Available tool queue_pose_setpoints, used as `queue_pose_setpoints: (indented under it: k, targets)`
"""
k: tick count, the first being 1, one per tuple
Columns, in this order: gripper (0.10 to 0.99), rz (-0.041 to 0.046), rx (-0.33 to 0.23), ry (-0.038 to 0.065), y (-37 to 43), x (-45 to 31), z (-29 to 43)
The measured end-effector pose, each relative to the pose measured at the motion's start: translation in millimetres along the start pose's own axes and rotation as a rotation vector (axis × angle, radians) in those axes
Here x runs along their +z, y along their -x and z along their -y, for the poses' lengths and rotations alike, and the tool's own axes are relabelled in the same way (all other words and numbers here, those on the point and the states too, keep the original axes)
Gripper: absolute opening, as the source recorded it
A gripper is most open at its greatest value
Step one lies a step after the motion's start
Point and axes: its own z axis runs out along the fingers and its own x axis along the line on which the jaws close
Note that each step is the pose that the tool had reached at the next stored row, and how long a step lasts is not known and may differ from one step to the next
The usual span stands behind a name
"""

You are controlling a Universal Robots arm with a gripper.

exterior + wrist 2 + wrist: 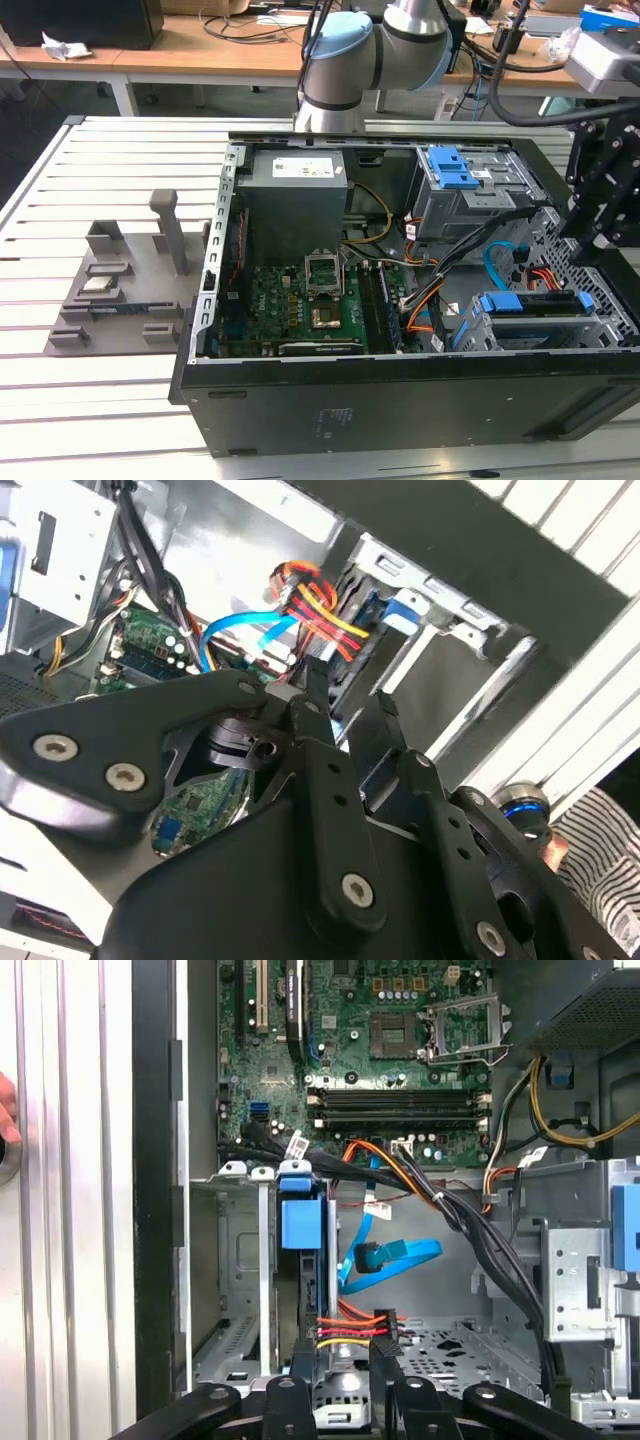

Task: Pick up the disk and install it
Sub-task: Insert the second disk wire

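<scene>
The disk (530, 305) sits in the drive cage (605, 322) at the corner of the open case (400, 410) on the exterior view's right, its blue caddy frame showing along the cage's upper edge. In the first wrist view the disk (301, 1225) stands on edge in a cage slot, blue caddy end facing the motherboard (400, 1070); in the second wrist view that blue end (402, 612) shows beyond the fingers. The gripper (585, 235) hangs just above the cage's far end in the exterior view. In both wrist views the gripper (343, 1362) (350, 690) has its two black fingers (302, 1365) spread apart, with nothing pinched between them; they straddle the slot area and I cannot tell whether either touches the caddy. Red and yellow wires (355, 1328) run to a plug just beside the fingertips, and a blue cable (395, 1255) loops in the open space next to the cage. Further in lie the motherboard (300, 300) and the grey power supply (295, 195). A blue latch (455, 165) tops the upper bay. The case rests on a slatted table (100, 170), where a grey fixture (115, 285) stands right beside the case on the exterior view's left.
</scene>
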Motion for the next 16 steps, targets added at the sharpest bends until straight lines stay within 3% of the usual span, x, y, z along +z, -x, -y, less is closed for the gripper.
queue_pose_setpoints:
  k: [3,7,9,16]
  targets:
    - [0.361,0.0000,0.000,0.000,4.8,5.4,-13.4]
    - [0.361,-0.0001,0.000,0.000,8.0,11.6,-25.6]
    - [0.361,0.0000,-0.005,0.000,7.8,16.6,-39.2]
    - [0.361,-0.0010,-0.010,0.000,7.9,20.9,-40.0]
